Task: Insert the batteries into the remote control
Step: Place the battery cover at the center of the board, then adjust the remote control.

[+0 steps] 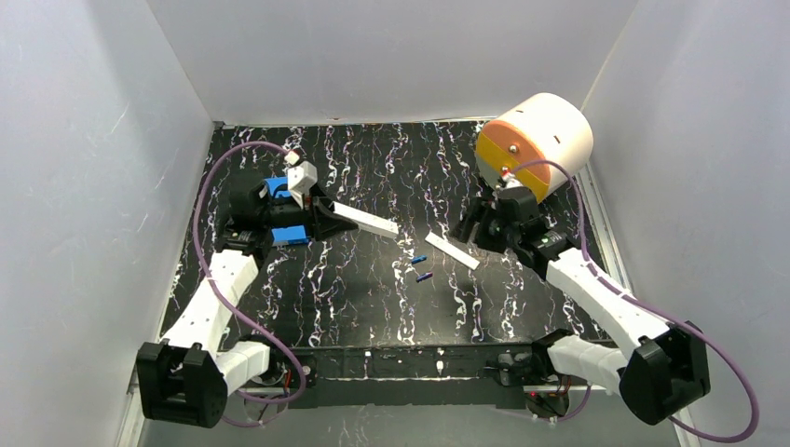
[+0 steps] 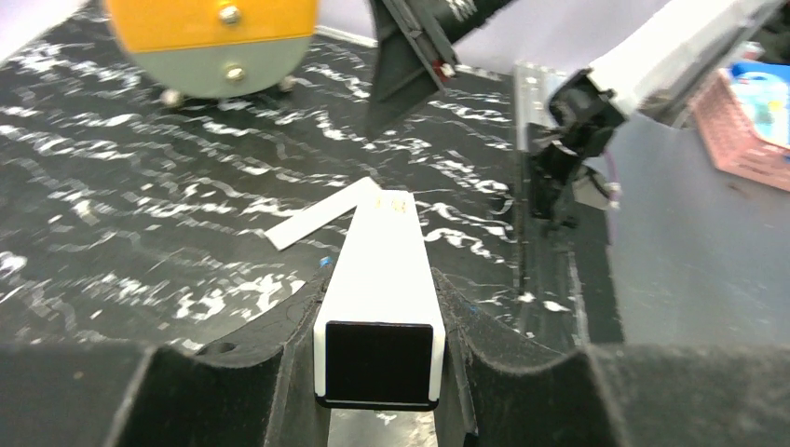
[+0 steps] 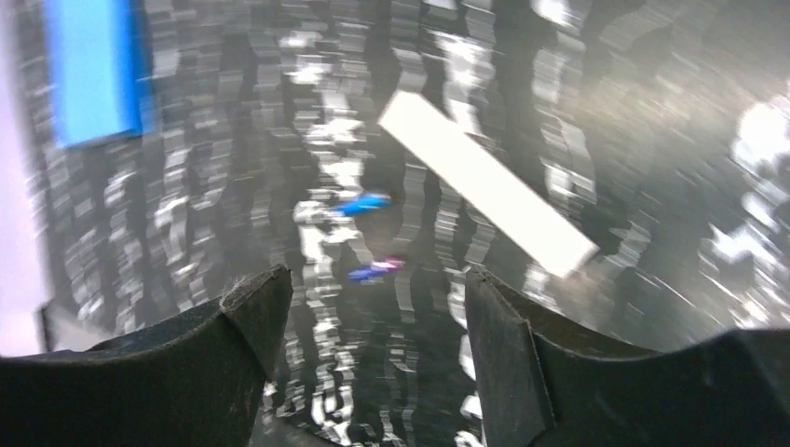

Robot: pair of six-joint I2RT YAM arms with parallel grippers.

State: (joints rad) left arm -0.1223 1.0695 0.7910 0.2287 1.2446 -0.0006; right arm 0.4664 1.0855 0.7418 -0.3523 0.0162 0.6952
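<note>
White plastic shows between the fingers of the left claw: it pinches the remote control by one end, and the free end points forward, away from the claw and seemingly raised off the desk. I think it is held this way so that the body is steady when the other arm brings the cells. The left arm is held high, with the wrist nearly level. The right claw is spread and holds nothing. It hangs tilted over the desk, and the two batteries lie just ahead of its fingertips, near each other but apart. Beyond them lies a flat white strip, maybe the battery cover. This arm is bent, with its wrist close to the cream-and-orange drum.
</note>
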